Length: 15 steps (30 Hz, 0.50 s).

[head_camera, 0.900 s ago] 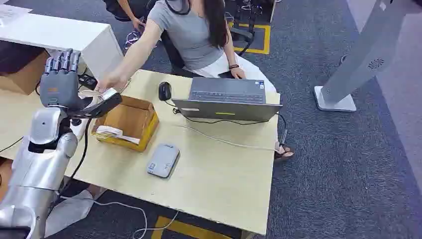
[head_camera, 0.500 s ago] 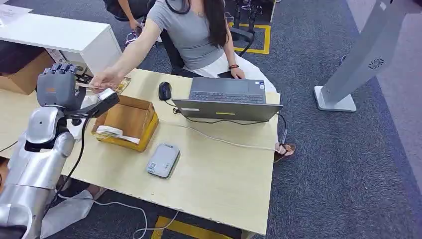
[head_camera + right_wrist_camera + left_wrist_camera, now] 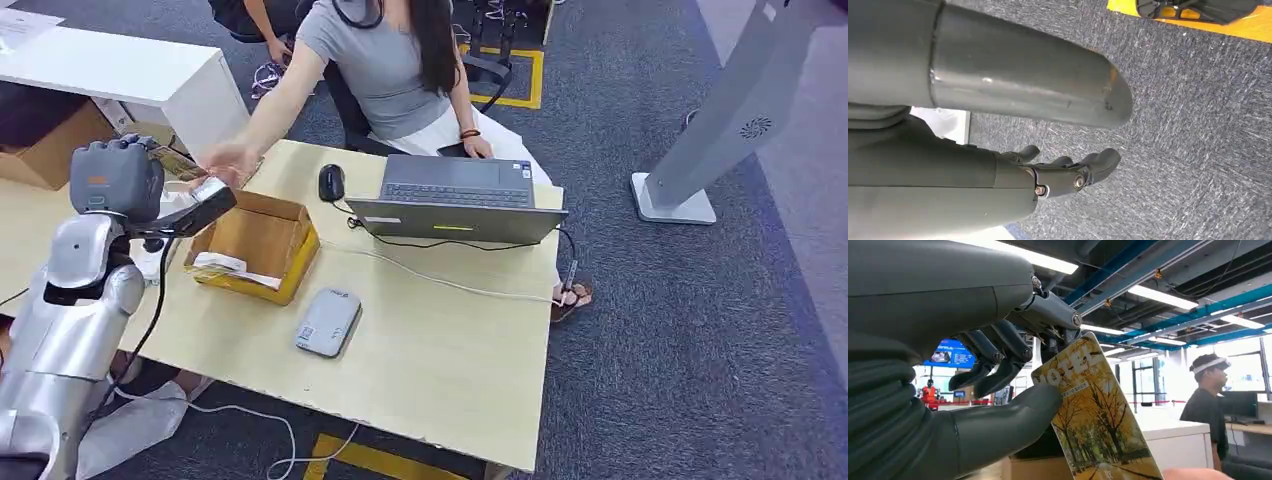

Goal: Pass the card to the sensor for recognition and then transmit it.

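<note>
The grey card reader (image 3: 328, 322) lies on the table's near side, well apart from the card, so scanning looks undone. Farther back, the left hand (image 3: 117, 180) pinches the hotel card (image 3: 1095, 420), with the person's hand (image 3: 230, 160) touching it. The right hand (image 3: 1068, 172) hangs empty, fingers apart.

You get even, bright light from above in the head view, with soft shadows under the laptop (image 3: 455, 196) on the bench (image 3: 430, 360) and a bluish cast at the right edge. In the left wrist view, ceiling strip lights (image 3: 1162, 296) glare and the windows (image 3: 1168, 380) blow out white. The right wrist view is dimmer, and the near robot hand (image 3: 1068, 175) is soft.
</note>
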Motion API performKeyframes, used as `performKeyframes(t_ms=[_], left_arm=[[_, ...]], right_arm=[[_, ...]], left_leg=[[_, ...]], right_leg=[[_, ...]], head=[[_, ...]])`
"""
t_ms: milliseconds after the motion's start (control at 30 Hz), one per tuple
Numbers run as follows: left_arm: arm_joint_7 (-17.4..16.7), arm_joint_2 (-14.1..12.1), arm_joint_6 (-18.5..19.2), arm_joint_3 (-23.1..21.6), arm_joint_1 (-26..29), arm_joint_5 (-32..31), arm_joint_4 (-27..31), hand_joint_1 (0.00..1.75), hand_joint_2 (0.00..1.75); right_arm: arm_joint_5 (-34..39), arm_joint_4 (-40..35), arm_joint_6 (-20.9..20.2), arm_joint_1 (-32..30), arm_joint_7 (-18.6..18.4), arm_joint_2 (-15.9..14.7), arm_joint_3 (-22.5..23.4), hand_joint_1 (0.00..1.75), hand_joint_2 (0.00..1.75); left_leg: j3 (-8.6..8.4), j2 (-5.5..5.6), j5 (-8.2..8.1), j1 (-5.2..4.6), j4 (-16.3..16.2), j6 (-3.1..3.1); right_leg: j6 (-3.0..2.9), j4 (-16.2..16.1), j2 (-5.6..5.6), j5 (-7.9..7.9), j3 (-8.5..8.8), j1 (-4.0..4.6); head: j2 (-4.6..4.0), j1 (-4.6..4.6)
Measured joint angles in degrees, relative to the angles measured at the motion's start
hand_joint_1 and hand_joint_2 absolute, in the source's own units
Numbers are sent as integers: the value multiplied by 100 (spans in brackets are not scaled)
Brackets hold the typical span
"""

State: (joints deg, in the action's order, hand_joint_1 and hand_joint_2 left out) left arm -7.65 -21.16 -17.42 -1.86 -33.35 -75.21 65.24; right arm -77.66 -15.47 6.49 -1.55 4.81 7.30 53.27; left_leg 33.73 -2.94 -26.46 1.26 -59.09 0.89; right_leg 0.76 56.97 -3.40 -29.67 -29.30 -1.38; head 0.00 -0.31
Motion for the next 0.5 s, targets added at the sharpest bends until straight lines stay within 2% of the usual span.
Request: performKeyframes(t_ms=[233, 367, 500], left_arm=[[343, 15, -153, 0, 173, 376, 121, 175, 175], [516, 193, -105, -86, 627, 503, 645, 175, 175], [553, 383, 50, -470, 1100, 385, 1209, 175, 175]], right_arm=[[-81, 33, 2, 17, 17, 0, 4, 0, 0], [-94, 44, 11, 22, 20, 0, 7, 0, 0], [-105, 42, 17, 40, 28, 0, 9, 0, 0]], left_leg=[[0, -1, 0, 0, 0, 0], [2, 1, -1, -1, 0, 0], [2, -1, -1, -3, -1, -1]], right_leg=[[0, -1, 1, 0, 0, 0], [0, -4, -1, 0, -1, -1], [1, -5, 0, 0, -1, -2]], head=[[0, 0], [0, 0], [0, 2]])
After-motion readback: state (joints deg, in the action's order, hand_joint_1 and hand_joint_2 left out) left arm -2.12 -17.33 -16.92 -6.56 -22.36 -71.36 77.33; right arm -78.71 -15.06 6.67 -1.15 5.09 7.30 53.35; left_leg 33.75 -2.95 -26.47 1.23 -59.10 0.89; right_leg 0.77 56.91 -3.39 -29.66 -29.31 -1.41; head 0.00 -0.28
